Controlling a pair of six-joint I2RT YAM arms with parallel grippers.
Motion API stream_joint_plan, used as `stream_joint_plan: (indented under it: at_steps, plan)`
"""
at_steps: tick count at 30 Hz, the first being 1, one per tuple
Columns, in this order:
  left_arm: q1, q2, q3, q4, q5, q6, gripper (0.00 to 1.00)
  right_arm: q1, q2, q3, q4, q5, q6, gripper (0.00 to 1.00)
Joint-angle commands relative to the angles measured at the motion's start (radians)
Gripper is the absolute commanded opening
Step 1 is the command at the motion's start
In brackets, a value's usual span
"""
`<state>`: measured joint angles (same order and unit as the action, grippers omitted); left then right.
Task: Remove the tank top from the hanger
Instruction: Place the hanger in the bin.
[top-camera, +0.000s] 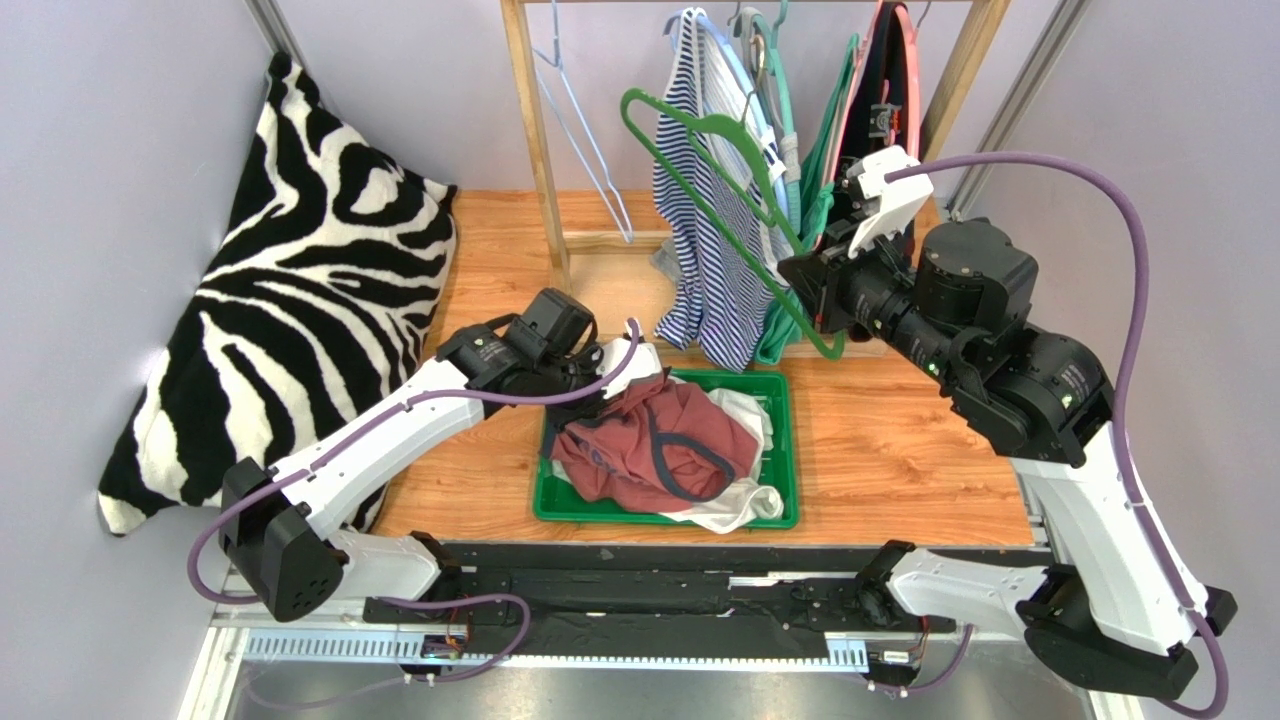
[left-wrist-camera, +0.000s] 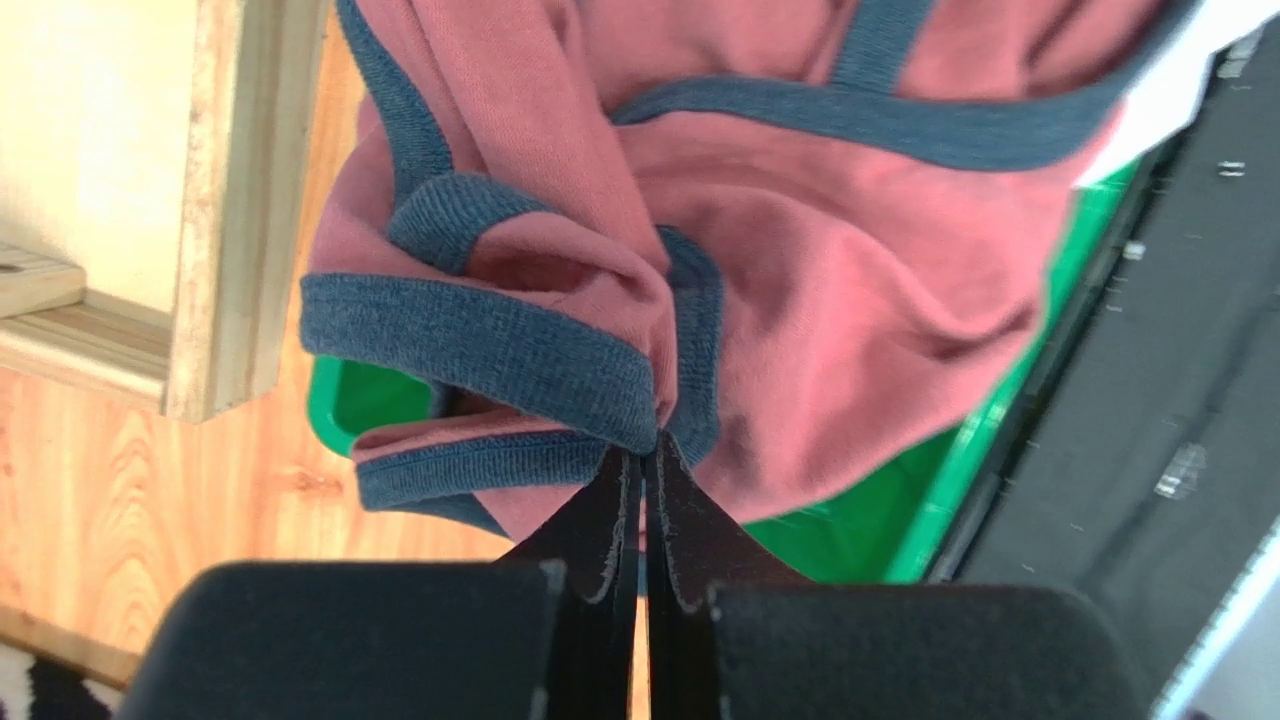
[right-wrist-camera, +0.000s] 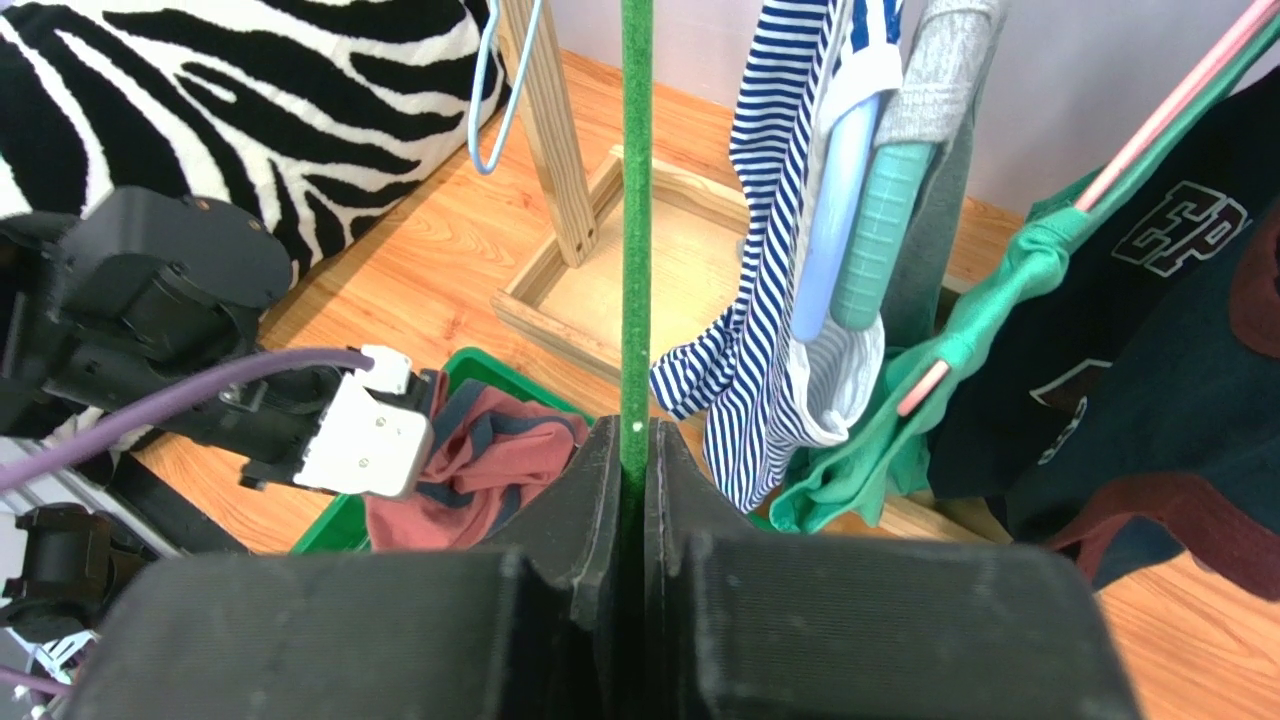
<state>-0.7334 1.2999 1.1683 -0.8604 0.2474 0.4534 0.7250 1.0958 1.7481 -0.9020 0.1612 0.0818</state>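
At the far left, a zebra-print pillow (top-camera: 286, 285) leans against the side wall and rests on the wooden table (top-camera: 887, 450). Next to it, I read the left arm as reaching forward and to the right, toward the centre of the table. The left gripper (left-wrist-camera: 643, 450) has its fingers pressed together on a fold of the tank top (left-wrist-camera: 842, 285), which is pinched at its blue-grey ribbed trim. The tank top is pink-red, is off any hanger, and lies bunched over the green tray (top-camera: 601, 510). A white garment (top-camera: 744, 507) lies under it at the tray's near right corner. Behind the tray stands the wooden rack (top-camera: 535, 135), with its base frame on the table. A blue-and-white striped top (top-camera: 718, 285) hangs from the rack, just right of centre. In front of that garment the green hanger (right-wrist-camera: 637, 180) is tilted and carries no clothing. The right gripper (right-wrist-camera: 637, 435) is clamped on the hanger's thin green bar, which runs straight up from between the closed fingers in the right wrist view. Further right, a green garment (right-wrist-camera: 887, 450) and a dark garment with printed letters (right-wrist-camera: 1172, 345) hang on the rack.
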Motion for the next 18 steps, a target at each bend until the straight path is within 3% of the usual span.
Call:
stream_joint_plan:
  at_steps: [1, 5, 8, 11, 12, 15, 18]
  plan:
    - [-0.011, 0.035, -0.047, 0.087, -0.057, 0.053, 0.00, -0.002, 0.010, 0.036, 0.098, 0.009, 0.004, 0.00]
    - [-0.034, 0.087, -0.130, 0.138, -0.112, 0.082, 0.17, -0.002, 0.018, 0.062, 0.106, 0.017, -0.004, 0.00]
    - [-0.054, 0.117, -0.151, 0.156, -0.161, 0.087, 0.38, -0.002, 0.030, 0.088, 0.104, 0.044, -0.002, 0.00]
    - [-0.058, 0.113, -0.141, 0.158, -0.169, 0.070, 0.66, -0.004, 0.065, 0.109, 0.112, 0.075, -0.002, 0.00]
    - [-0.058, 0.108, -0.133, 0.156, -0.171, 0.059, 0.80, -0.006, 0.078, 0.122, 0.126, 0.084, -0.001, 0.00]
    - [-0.058, 0.095, -0.059, 0.089, -0.169, 0.031, 0.92, -0.003, 0.142, 0.154, 0.161, 0.089, 0.012, 0.00]
    - [-0.058, 0.075, 0.037, 0.014, -0.169, 0.013, 0.93, -0.004, 0.240, 0.203, 0.176, 0.090, 0.016, 0.00]
